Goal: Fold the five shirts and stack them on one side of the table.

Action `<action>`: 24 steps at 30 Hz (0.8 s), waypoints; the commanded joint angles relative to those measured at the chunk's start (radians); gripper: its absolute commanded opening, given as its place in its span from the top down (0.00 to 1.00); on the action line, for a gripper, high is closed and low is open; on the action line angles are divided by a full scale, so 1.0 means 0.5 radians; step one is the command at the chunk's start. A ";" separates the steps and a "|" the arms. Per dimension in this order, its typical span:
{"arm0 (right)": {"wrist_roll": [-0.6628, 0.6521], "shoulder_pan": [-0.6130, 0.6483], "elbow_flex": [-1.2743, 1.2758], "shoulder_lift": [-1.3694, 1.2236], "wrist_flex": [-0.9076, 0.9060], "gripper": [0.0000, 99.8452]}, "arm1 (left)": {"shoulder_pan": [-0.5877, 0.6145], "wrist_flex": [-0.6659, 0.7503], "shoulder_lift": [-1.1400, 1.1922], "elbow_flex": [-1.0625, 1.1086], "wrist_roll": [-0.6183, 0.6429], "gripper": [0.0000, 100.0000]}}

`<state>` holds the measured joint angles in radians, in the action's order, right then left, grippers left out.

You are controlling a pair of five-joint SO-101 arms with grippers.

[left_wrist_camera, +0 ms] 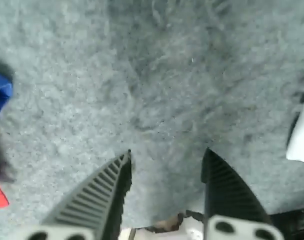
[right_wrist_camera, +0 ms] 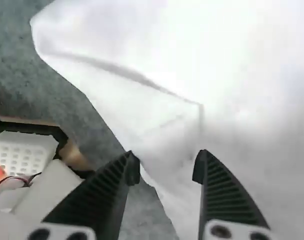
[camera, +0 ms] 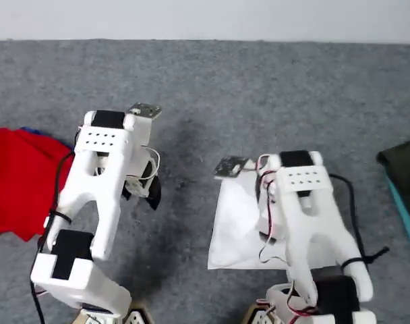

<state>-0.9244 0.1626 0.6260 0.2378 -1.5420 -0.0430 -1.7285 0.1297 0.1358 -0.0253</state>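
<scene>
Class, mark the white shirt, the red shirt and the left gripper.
white shirt (camera: 235,229): high view, bare left half of the cloth.
red shirt (camera: 19,179): high view, middle of the cloth.
left gripper (left_wrist_camera: 168,155): left wrist view, midway between its fingertips.

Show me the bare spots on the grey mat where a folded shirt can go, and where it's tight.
Widest: the far strip of mat beyond both arms. Also bare: the gap between the left arm and the white shirt. Tight: the near edge by the arm bases, and the side edges holding the red shirt and dark shirt.
</scene>
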 commanded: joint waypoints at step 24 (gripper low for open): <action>0.015 0.081 -0.199 0.005 0.222 0.80 | 0.006 -0.058 -0.098 0.041 -0.018 0.78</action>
<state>-0.9260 0.1995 0.5171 0.2378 -1.4945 -0.0445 -1.7285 0.1297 0.1588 -0.0253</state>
